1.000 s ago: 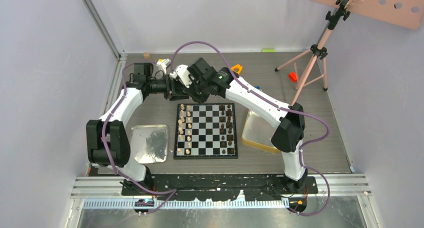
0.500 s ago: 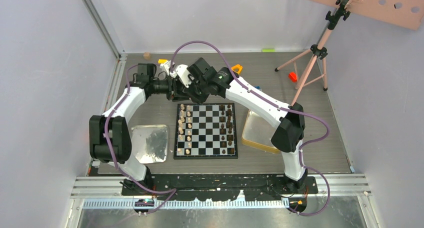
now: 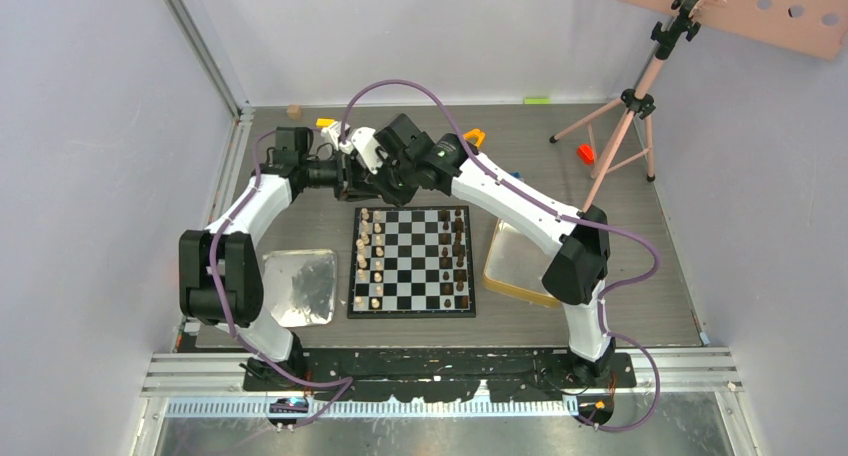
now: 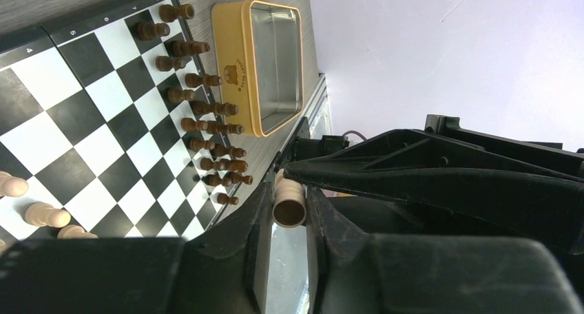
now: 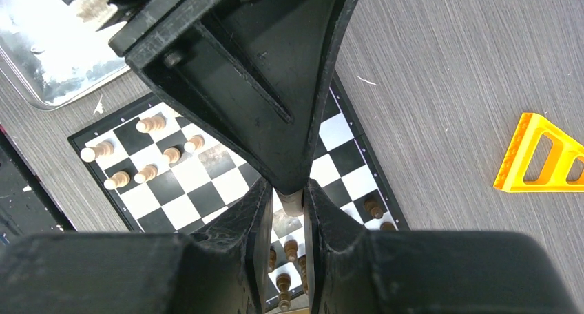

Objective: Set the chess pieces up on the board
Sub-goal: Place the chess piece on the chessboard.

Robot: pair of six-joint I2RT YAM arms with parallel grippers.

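Observation:
The board (image 3: pixel 412 276) lies mid-table, with light tan chess pieces (image 3: pixel 366 261) along its left side and dark brown ones (image 3: pixel 456 256) along its right. Both grippers meet in the air over the board's far-left corner. In the left wrist view a light tan chess piece (image 4: pixel 289 207) sits end-on between my left gripper's (image 4: pixel 289 198) fingers, touching both, with the right gripper's black finger (image 4: pixel 427 180) crossing just beyond it. In the right wrist view the same piece (image 5: pixel 290 202) is pinched by my right gripper (image 5: pixel 289 195), under the left gripper's tip (image 5: pixel 275 87).
A gold-rimmed tin (image 3: pixel 515 266) stands right of the board, a shiny silver tray (image 3: pixel 298 288) left of it. An orange triangular part (image 3: pixel 474 137) lies behind the arms on the table. A pink tripod (image 3: pixel 620 126) stands at the back right, a small wooden cube (image 3: pixel 294 110) at the back left.
My left arm has shifted slightly toward the right gripper and its jaws have narrowed onto the tan piece. The right arm has stayed put.

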